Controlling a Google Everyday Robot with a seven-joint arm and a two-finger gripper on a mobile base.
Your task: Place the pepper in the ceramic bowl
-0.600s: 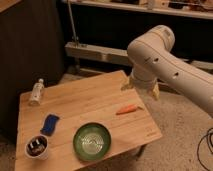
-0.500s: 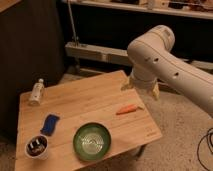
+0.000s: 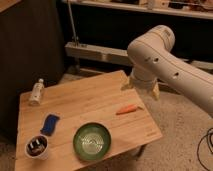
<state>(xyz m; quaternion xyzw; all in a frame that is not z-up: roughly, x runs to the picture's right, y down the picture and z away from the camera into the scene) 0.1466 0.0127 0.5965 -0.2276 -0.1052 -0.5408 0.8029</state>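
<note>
The pepper (image 3: 126,109) is small, slim and orange-red. It lies flat on the wooden table (image 3: 85,102) near its right edge. The ceramic bowl (image 3: 77,143) is wide, green and empty, and stands near the table's front edge, left of and nearer than the pepper. My gripper (image 3: 141,90) hangs from the big white arm well above and behind the pepper, over the table's far right corner. Its two beige fingers (image 3: 156,92) point down, spread apart, with nothing between them.
A blue sponge (image 3: 49,124) lies left of the bowl. A small white cup (image 3: 36,146) with dark contents stands at the front left corner. A pale bottle (image 3: 37,91) lies at the back left. Shelving and a metal rail run behind the table.
</note>
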